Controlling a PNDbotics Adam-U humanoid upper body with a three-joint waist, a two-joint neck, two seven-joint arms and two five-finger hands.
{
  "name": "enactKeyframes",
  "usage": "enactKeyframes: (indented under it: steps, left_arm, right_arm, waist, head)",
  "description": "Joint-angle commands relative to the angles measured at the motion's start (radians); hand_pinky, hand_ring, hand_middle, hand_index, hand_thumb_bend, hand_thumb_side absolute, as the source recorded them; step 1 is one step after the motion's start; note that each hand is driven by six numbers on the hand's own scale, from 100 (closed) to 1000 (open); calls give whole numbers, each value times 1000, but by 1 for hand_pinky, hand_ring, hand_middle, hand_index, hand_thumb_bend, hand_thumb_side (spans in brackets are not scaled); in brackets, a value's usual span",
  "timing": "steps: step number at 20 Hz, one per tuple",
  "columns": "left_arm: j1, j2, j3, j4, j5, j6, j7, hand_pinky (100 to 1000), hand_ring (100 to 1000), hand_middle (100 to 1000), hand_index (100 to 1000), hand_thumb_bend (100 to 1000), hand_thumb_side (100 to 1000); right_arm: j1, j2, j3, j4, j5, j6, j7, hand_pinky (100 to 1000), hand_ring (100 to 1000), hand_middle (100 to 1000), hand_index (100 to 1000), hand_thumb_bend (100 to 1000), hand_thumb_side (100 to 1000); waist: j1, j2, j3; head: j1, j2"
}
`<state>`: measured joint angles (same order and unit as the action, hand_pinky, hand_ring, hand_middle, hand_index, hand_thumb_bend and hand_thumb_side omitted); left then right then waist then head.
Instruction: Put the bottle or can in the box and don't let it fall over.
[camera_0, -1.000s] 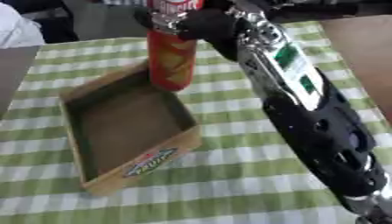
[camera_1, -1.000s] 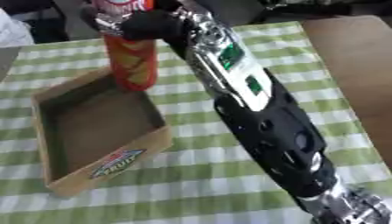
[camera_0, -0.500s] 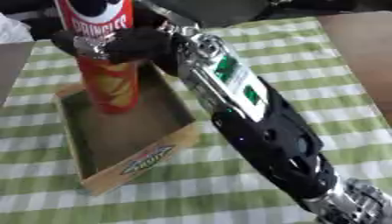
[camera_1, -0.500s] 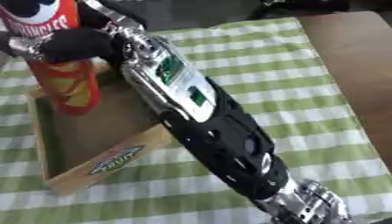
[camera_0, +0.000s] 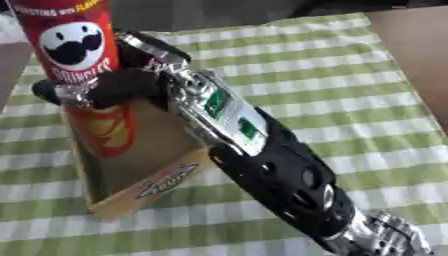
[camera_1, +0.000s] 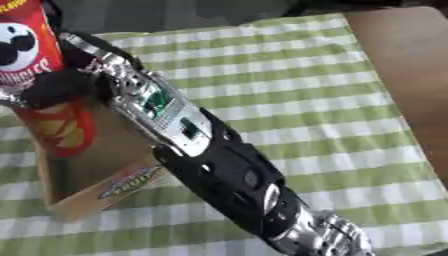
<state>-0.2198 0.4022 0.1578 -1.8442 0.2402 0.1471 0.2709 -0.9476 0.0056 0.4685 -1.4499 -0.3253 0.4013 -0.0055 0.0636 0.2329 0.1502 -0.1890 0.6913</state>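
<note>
A tall red chip can (camera_0: 80, 65) with a moustached face on its label stands upright over the cardboard box (camera_0: 162, 182) at the left. My right hand (camera_0: 118, 85) is curled round the can's middle, its black fingers wrapping the front. The arm runs from the lower right up across the table and covers the box's right wall. The can's bottom end is still above the box. My left hand shows in neither view.
A green and white checked cloth (camera_0: 350, 100) covers the table. Bare brown table (camera_1: 402, 65) shows at the right edge. The box's printed front wall (camera_1: 122, 182) faces the lower right.
The right hand has carried the can from behind the box to over its inside. The can now sits lower and further left, and the view has stayed about the same.
</note>
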Motion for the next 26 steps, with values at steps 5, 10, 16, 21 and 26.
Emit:
enactKeyframes:
  steps: [5, 10, 16, 21, 26]
  left_arm:
    - [-3, 17, 20, -8, -9, -3, 4, 1000, 749, 804, 792, 542, 100]
    - [-5, 18, 21, -11, -8, -3, 3, 1000, 749, 805, 793, 542, 100]
    - [-6, 24, 22, -15, -9, -4, 2, 1000, 748, 805, 792, 541, 100]
    - [-3, 31, 23, -14, -12, -3, 2, 1000, 748, 805, 792, 541, 100]
    - [5, 37, 26, -13, -14, -2, 3, 1000, 747, 805, 792, 539, 100]
  right_arm:
    - [-7, 3, -11, 35, 63, -46, 52, 1000, 1000, 962, 930, 758, 162]
    - [-4, -1, -20, 51, 150, -20, 80, 1000, 1000, 969, 1000, 909, 296]
    - [-4, -12, -33, 43, 170, -12, 91, 1000, 1000, 965, 1000, 908, 295]
    - [-5, -30, -40, 18, 160, -5, 88, 1000, 1000, 965, 1000, 901, 289]
    - [3, -66, -45, -27, 145, 14, 96, 1000, 1000, 966, 1000, 902, 290]
  waist:
    - [0, -11, 2]
    - [0, -13, -2]
    - [1, -19, -10]
    - [2, -25, -18]
    - [0, -36, -32]
  head:
    - [6, -14]
    - [12, -15]
    - [19, -17]
    - [25, -15]
    - [35, -9]
